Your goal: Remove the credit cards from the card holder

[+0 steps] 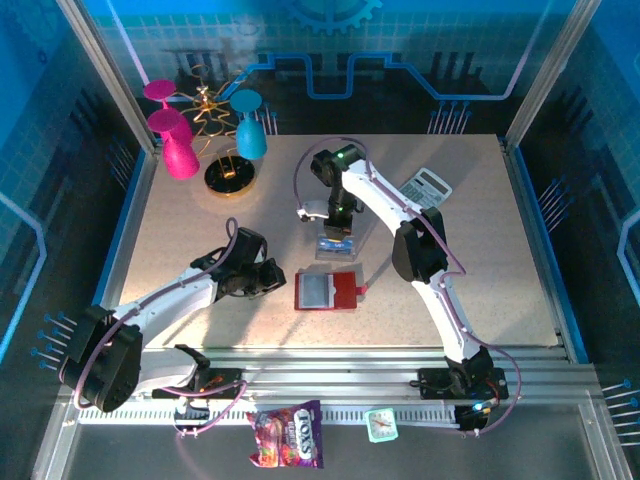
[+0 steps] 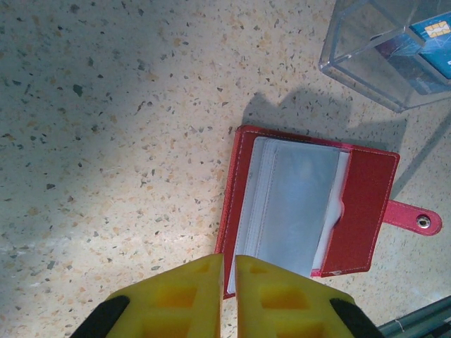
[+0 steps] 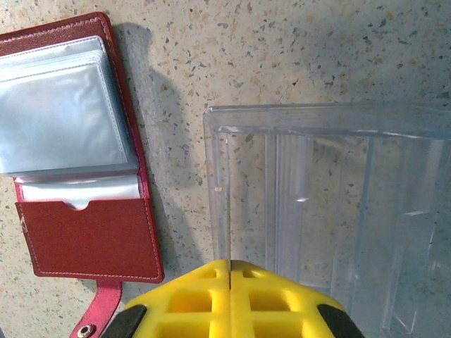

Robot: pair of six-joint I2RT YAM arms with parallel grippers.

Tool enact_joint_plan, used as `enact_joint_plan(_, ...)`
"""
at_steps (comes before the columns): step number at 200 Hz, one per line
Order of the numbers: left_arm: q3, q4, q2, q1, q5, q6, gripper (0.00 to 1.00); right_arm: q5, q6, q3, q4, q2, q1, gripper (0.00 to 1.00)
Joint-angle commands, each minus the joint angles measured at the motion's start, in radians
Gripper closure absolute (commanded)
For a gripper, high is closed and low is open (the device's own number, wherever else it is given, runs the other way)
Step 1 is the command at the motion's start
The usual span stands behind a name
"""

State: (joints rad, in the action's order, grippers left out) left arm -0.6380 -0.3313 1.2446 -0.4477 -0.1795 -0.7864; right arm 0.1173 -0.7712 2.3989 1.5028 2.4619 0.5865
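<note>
— Yellow fingers [image 2: 190,292] of the left gripper [image 2: 229,266] are closed to a slit on nothing, just beside the card holder [image 2: 359,204]. Why?

— Steadying its left end is likely intended. It is laid open a little back from the table's [image 1: 500,260] near edge, long axis along that edge, snap tab [image 2: 416,220] rightward. The right gripper [image 3: 230,271] is pressed shut above the clear box [image 3: 317,211] holding a blue card [image 2: 426,49].
</note>
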Motion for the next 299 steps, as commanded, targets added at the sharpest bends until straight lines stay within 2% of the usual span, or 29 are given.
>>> enact_joint_plan(1,0.015,0.008,0.009,0.008,-0.01,-0.017,0.87,0.033,0.001,-0.009,0.033,0.03,-0.012,0.94)
enact_joint_plan(35,0.016,0.01,0.015,0.007,-0.015,-0.02,0.86,0.024,0.011,-0.008,0.03,0.02,-0.016,0.86)
enact_joint_plan(106,0.018,0.021,0.021,0.007,-0.023,-0.024,0.86,-0.019,0.036,-0.019,-0.033,-0.027,-0.023,0.83)
enact_joint_plan(183,0.005,0.012,0.023,0.008,-0.026,-0.016,0.86,-0.057,0.056,-0.049,-0.11,-0.052,-0.019,0.88)
enact_joint_plan(210,0.0,0.012,0.028,0.007,-0.027,-0.016,0.86,-0.066,0.058,-0.059,-0.13,-0.065,-0.019,0.95)
enact_joint_plan(234,-0.005,0.014,0.035,0.007,-0.032,-0.017,0.86,-0.063,0.061,-0.069,-0.142,-0.073,-0.019,0.97)
enact_joint_plan(299,-0.005,0.015,0.035,0.008,-0.032,-0.014,0.86,-0.051,0.075,-0.154,-0.173,-0.087,-0.008,0.95)
